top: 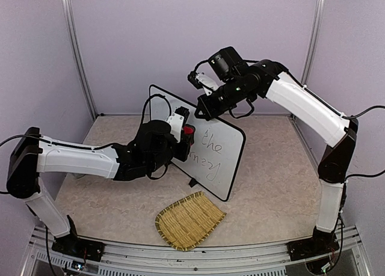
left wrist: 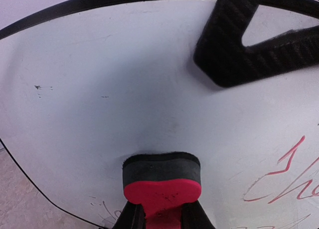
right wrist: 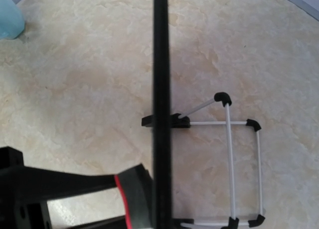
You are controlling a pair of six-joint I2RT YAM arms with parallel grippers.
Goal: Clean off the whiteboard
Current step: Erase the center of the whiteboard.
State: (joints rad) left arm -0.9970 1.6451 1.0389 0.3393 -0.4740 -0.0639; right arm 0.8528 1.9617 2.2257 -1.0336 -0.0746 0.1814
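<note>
Whiteboard [top: 231, 168]: stands upright on its long edge mid-table [top: 271, 186], with its long axis running from far-left to near-right.
Left gripper [top: 185, 135]: clamped on the eraser [left wrist: 162, 181], whose dark felt face is pressed flat to the board.
Right gripper [top: 201, 110]: closed over the board's top rim [right wrist: 160, 89], steadying it. One carbon-weave finger [left wrist: 239, 44] lies on the white face.
Key relation: the handwriting [left wrist: 284, 176] lies to the right of the eraser and slightly lower, toward the board's near end. The left arm is the nearer one, so the coming stroke probably runs rightward along the long axis.
Surface left of eraser: bare, glossy, with only faint specks.
Materials: smooth white panel, thin black rounded rim, thin wire stand [right wrist: 229, 139] behind it. The eraser has a red moulded grip over soft felt.
Nearby: a woven mat [top: 188, 220] lies flat in front, apart from the board.
</note>
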